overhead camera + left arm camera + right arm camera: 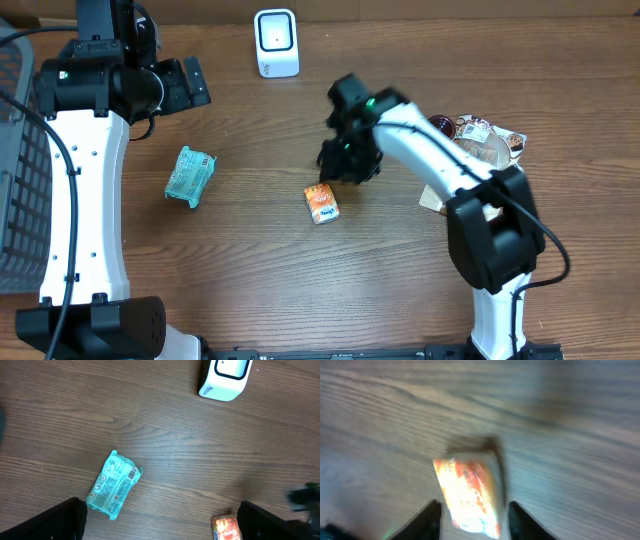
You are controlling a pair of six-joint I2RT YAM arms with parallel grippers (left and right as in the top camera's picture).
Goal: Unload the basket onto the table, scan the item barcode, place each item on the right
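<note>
Dark brown wood grain runs across the whole tabletop (pixel 250 260), with a paler tan strip along its far edge. A grey mesh basket (pixel 18 170) stands at the left border. Near the far edge, about mid-width, a white barcode scanner (pixel 276 42) stands upright with its dark window showing. A teal packet (pixel 190 176) lies flat on the left half, and a heap of brown and white snack wrappers (pixel 482 140) sits on the right, partly under the right arm.

The orange packet (pixel 321 203) lies on the bare wood near the middle, well apart from the scanner and nearer the front than it. It is tilted a little against the grain. The right claw (pixel 345 160) hangs just beyond the packet's far right corner, pointing down at it. In the right wrist view the packet (pixel 470 492) fills the centre, and the two dark fingers (pixel 432 520) stand spread, one on each side of its near end. The picture is blurred, so I cannot tell whether either finger touches the wrapper. The packet rests on the tabletop.

The left claw (pixel 185 85) hovers high over the far left part of the tabletop, well away from the orange packet. Its fingers (pixel 65 520) are spread wide at the bottom corners of its own view, with nothing between them. That view looks down on the teal packet (pixel 112 485), the scanner (pixel 225 377) and a corner of the orange packet (pixel 227 527).
</note>
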